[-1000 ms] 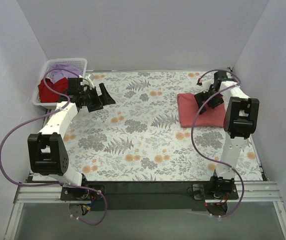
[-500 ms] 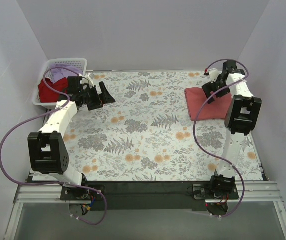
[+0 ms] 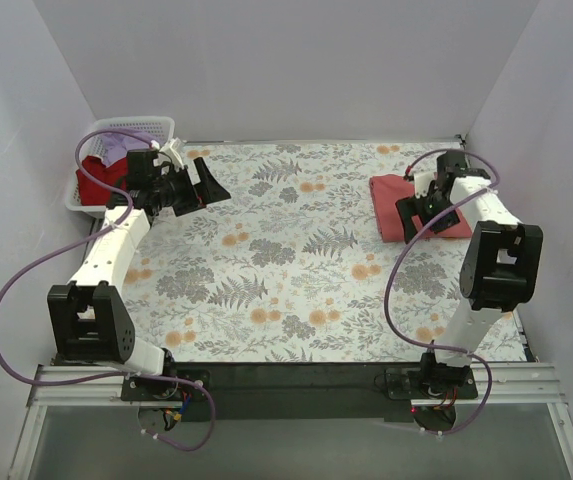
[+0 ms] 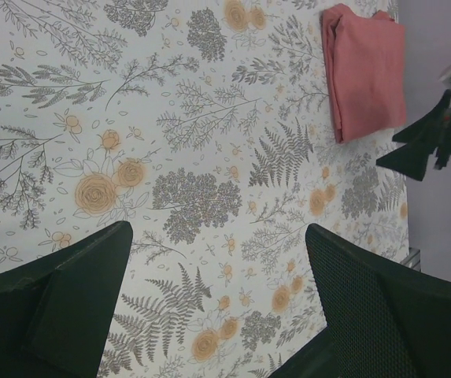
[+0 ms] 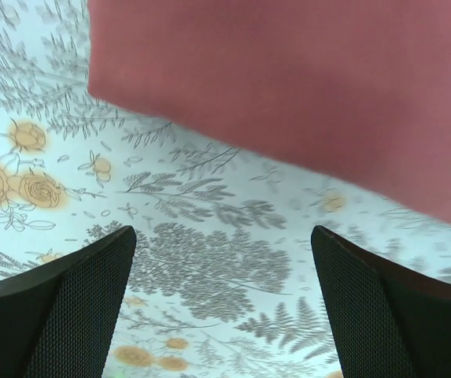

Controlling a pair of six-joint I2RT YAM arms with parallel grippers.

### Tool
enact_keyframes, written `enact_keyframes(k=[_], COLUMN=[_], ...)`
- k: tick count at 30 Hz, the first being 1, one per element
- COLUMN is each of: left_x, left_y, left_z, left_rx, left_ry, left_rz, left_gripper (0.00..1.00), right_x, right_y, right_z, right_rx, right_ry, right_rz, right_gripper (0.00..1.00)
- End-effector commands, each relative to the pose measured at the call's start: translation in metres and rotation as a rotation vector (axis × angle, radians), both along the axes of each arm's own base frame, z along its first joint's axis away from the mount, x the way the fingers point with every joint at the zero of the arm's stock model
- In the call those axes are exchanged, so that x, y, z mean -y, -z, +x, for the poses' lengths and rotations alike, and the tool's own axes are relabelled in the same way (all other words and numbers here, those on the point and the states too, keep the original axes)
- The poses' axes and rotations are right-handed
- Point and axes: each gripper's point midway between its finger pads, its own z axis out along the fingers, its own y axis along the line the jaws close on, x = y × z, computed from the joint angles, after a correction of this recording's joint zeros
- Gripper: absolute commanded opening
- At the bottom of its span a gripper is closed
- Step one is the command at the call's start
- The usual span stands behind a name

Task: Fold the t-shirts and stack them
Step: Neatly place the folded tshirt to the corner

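Note:
A coral-red t-shirt [image 3: 387,203] lies folded on the floral cloth at the back right; it also shows in the left wrist view [image 4: 367,69] and fills the top of the right wrist view [image 5: 288,75]. My right gripper [image 3: 419,214] [image 5: 223,232] hovers open over the shirt's near-left edge, holding nothing. A darker red t-shirt [image 3: 90,181] and a lavender t-shirt [image 3: 119,146] lie bunched in the white basket [image 3: 156,124]. My left gripper [image 3: 209,190] [image 4: 217,231] hangs open and empty above the cloth just right of the basket.
The grey-and-orange floral cloth [image 3: 296,270] covers the table. White walls close in the back and both sides. The basket stands in the back left corner. A purple cable loops off each arm.
The folded coral-red shirt was shifted toward the back right corner and turned slightly. My right gripper has since come back off it toward the near side. The left arm drew back a little.

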Motion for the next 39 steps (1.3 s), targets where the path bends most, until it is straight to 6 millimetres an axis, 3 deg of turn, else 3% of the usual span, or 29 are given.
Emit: enact_keyframes(k=[1,9,13,21,39], left_x=[0.001,0.001,0.001,0.0,0.0], left_y=[-0.024,-0.02,-0.016,-0.014,-0.005], left_z=[-0.006,-0.005,-0.004,-0.003,0.001], left_rx=[0.066,0.056,0.043,0.043,0.033], left_ry=[0.007,0.01,0.011,0.014,0.031], left_rz=[-0.016,-0.014,-0.017,-0.009,0.005], left_gripper=[0.92,0.92,0.92,0.92,0.92], right_x=[-0.008,0.0,0.007,0.015,0.03], right_y=[0.017,0.058,0.072,0.071,0.078], right_z=[-0.014,-0.003,0.02,0.076,0.149], right_rx=[0.011,0.039,0.061,0.124,0.194], right_ry=[0.086,0.185,0.211,0.233,0.296], right_rz=[0.01,-0.05,-0.077,-0.092,-0.061], right_gripper=[0.98,0.98,0.98,0.98,0.98])
